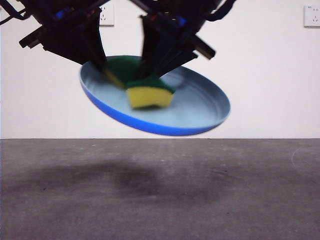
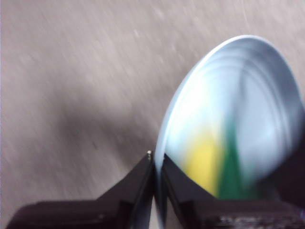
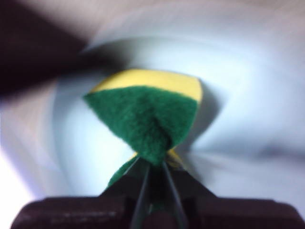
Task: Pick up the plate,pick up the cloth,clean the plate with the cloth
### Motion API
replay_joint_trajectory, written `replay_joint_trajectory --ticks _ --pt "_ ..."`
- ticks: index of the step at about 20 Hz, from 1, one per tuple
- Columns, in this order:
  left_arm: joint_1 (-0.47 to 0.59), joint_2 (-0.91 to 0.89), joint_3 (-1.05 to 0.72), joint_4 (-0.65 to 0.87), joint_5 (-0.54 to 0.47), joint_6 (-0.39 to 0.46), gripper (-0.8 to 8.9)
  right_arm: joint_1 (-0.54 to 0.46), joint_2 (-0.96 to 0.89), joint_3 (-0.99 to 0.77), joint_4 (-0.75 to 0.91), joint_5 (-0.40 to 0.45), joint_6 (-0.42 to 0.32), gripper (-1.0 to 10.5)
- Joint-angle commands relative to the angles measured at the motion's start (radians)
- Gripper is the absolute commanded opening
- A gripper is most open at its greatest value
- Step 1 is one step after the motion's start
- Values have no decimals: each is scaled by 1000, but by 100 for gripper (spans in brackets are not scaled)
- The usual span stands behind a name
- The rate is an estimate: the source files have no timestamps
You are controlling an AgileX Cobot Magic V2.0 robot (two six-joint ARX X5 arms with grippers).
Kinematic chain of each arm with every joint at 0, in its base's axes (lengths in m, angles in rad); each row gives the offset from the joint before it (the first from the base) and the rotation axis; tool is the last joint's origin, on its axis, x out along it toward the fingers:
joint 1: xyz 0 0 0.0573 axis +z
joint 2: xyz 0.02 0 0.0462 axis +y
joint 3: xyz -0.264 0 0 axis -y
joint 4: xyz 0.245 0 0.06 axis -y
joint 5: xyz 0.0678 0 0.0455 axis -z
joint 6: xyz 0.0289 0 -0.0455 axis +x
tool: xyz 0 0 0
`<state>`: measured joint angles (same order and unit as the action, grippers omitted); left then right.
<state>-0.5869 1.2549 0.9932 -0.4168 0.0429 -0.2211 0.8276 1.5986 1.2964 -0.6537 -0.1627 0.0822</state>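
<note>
Wiping step in progress. Plate [image 1: 200, 107] is held in the air, well above the table [image 1: 160, 200], tilted with its open face toward the front camera. Left gripper [image 2: 156, 164] is clamped on the plate's rim, one jaw on each face. Right gripper [image 3: 153, 164] is pinched tight on the sponge [image 1: 149, 92], green scouring layer bunched between the jaws, yellow foam pressed against the plate's inner surface near the middle.

To do it well, my read: keep sponge pressure light and normal to the plate face, sweep across the basin rather than toward the far rim, since a rim-only pinch gives little resistance to torque and the plate could pivot or slip. Left should hold rigid while right does the moving.

Pose: both arms come down from above, close together, left at the plate's upper-left edge, right over its centre. Both wrist views are motion-blurred.
</note>
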Motion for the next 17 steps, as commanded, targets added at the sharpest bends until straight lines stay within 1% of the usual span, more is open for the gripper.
replay_joint_trajectory --ticks 1,3,4,6,7,8,9,11,12,14,15,16,17 --pt "27 -13 10 51 11 -15 -8 56 21 -11 -132 105 -21 -12" --pt "65 -13 10 32 23 -15 -8 75 18 -11 -244 278 -28 -12" --pt "79 -13 10 16 49 -14 -8 75 17 -11 -284 397 -29 -12" --pt "95 -13 10 -24 118 -12 -8 50 10 -11 -287 632 -28 -11" --pt "96 -13 10 -37 143 -10 -8 30 6 -11 -250 696 -29 -11" --pt "95 -13 10 -47 165 -5 -8 2 2 -11 -177 701 -30 -11" --pt "94 -13 10 -50 188 1 -8 -14 0 -11 -122 672 -30 -11" --pt "88 -13 10 -55 230 8 -8 -40 -2 -11 -33 576 -30 -11" --pt "83 -13 10 -55 248 7 -8 -54 -2 -11 18 489 -30 -11" --pt "77 -13 10 -42 254 7 -8 -75 -2 -11 106 231 -21 -11" --pt "77 -13 10 -29 254 6 -8 -74 -2 -11 122 123 -14 -11" --pt "77 -13 10 -14 253 5 -8 -68 -2 -11 122 33 -3 -11" --pt "77 -13 10 3 251 2 -8 -56 -2 -11 106 -34 -2 -11"
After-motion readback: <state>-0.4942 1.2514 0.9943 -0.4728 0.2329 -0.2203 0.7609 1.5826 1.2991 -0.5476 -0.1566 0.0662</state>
